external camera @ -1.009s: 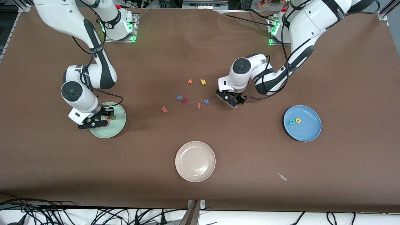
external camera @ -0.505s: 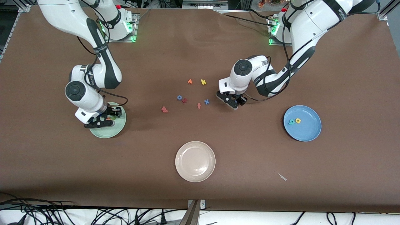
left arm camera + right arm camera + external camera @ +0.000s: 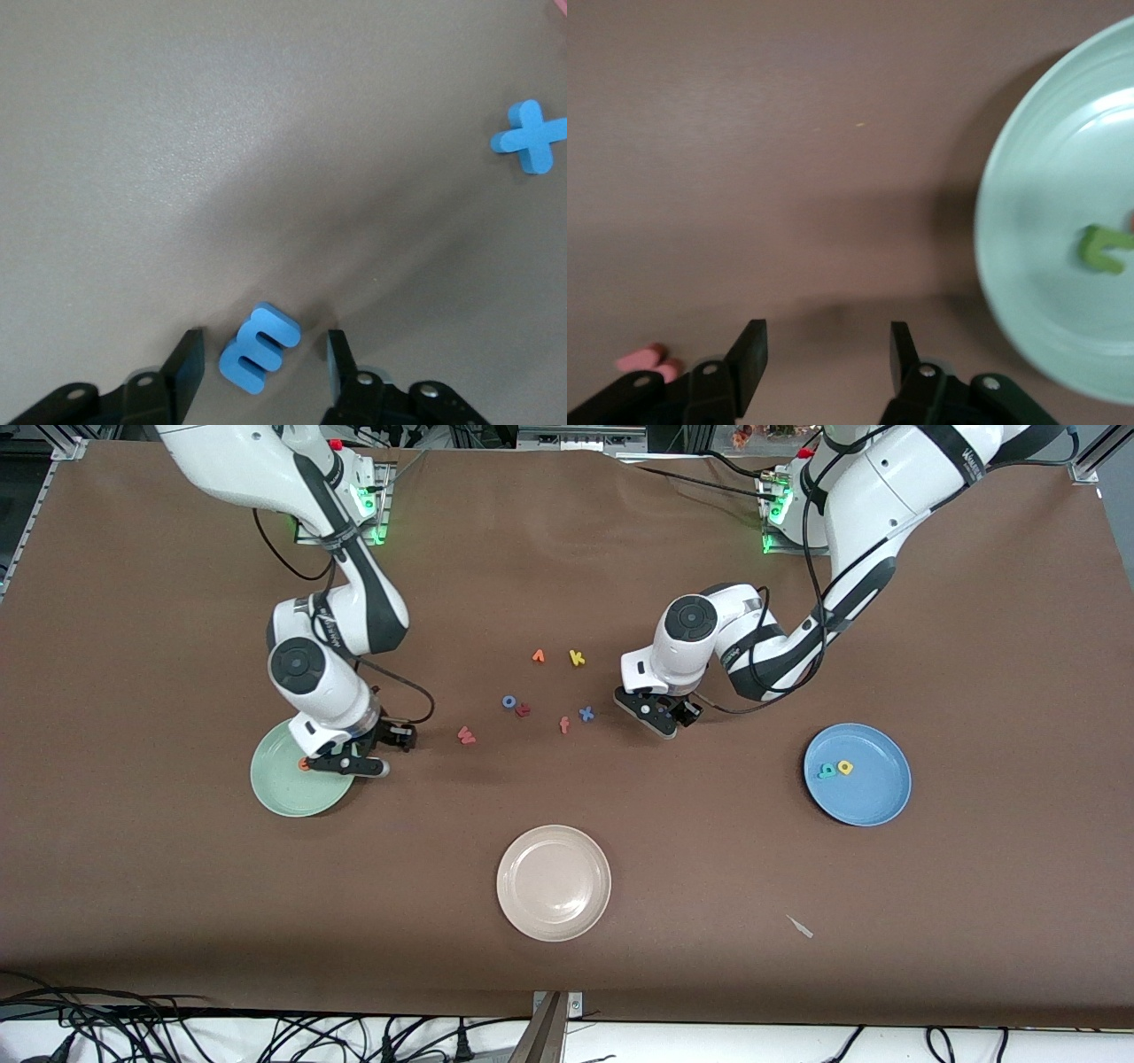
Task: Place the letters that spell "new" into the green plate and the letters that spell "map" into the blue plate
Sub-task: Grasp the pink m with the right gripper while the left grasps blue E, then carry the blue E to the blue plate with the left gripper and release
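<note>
Progress is roughly two thirds. The green plate (image 3: 282, 793) at centre left of the front view holds the green n (image 3: 1104, 249) and orange e (image 3: 304, 763); the blue plate (image 3: 873, 797) at centre right holds the teal p (image 3: 827, 771) and yellow a (image 3: 845, 766). The pink-red w (image 3: 465, 734) lies on the tabletop (image 3: 567, 558) near the frame's middle. The right end effector (image 3: 824, 354), fingers apart and empty, hangs over bare tabletop between plate and w. The left end effector (image 3: 261, 359) straddles the blue m (image 3: 260, 347), fingers apart and not visibly touching it. Judging by this, w and m remain.
</note>
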Robot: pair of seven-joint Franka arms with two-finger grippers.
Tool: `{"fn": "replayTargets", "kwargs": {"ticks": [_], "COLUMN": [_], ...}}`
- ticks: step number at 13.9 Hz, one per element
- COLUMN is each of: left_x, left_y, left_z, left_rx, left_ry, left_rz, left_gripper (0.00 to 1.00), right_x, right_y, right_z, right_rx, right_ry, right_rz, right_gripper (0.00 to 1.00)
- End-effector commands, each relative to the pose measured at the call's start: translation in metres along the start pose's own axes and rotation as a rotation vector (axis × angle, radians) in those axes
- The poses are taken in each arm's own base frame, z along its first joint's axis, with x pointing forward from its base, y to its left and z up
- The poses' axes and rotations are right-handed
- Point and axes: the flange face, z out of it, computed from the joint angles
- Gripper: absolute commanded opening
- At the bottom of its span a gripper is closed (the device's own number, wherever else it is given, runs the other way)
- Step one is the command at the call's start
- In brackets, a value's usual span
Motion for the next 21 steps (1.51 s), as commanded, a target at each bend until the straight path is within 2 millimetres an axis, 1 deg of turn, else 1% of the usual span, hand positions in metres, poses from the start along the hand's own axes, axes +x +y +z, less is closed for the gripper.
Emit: {"fn": "replayTargets", "kwargs": {"ticks": [1,3,4,5,7,8,9,10,11,13,14,16,18,19,21], "left_x": [0.004,0.004,0.004,0.004,0.004,0.004,0.004,0.004,0.004,0.005,0.010,0.019,0.029,0.033,0.034], "left_y": [-0.002,-0.002,-0.003,-0.002,-0.003,-0.003,-0.003,-0.002,-0.002,-0.004,-0.011,-0.025,-0.054,-0.076,-0.127], "left_z": [0.001,0.001,0.001,0.003,0.004,0.004,0.004,0.005,0.005,0.004,-0.002,-0.017,-0.042,-0.057,-0.084], "left_rx": [0.007,0.006,0.007,0.004,0.002,0.002,0.002,-0.005,-0.007,-0.007,-0.001,-0.014,-0.032,-0.061,-0.093], "left_ry": [0.015,0.015,0.014,0.012,0.008,0.008,0.008,0.005,0.003,0.005,0.011,-0.034,-0.129,-0.181,-0.268], "left_rz": [0.012,0.011,0.010,0.007,0.000,-0.001,-0.005,-0.025,-0.052,-0.064,-0.077,-0.139,-0.136,-0.121,-0.086], "left_gripper": [0.55,0.48,0.42,0.37,0.23,0.19,0.12,0.04,0.00,0.00,0.00,0.00,0.00,0.00,0.00], "right_x": [-0.009,-0.023,-0.026,-0.030,-0.033,-0.040,-0.044,-0.045,-0.044,-0.045,-0.045,-0.046,-0.048,-0.048,-0.052], "right_y": [-0.030,-0.059,-0.068,-0.074,-0.078,-0.087,-0.091,-0.093,-0.093,-0.093,-0.092,-0.093,-0.093,-0.093,-0.096], "right_z": [0.002,0.014,0.021,0.024,0.036,0.041,0.047,0.049,0.049,0.054,0.055,0.057,0.057,0.059,0.062], "right_rx": [0.023,0.040,0.045,0.054,0.057,0.068,0.070,0.073,0.074,0.069,0.068,0.066,0.064,0.063,0.059], "right_ry": [0.028,0.051,0.060,0.068,0.073,0.081,0.082,0.084,0.085,0.080,0.079,0.077,0.074,0.071,0.070], "right_rz": [0.125,0.210,0.247,0.270,0.322,0.343,0.364,0.374,0.382,0.396,0.410,0.438,0.445,0.474,0.493], "right_gripper": [0.64,0.64,0.64,0.64,0.64,0.64,0.64,0.64,0.64,0.64,0.64,0.64,0.64,0.64,0.64]}}
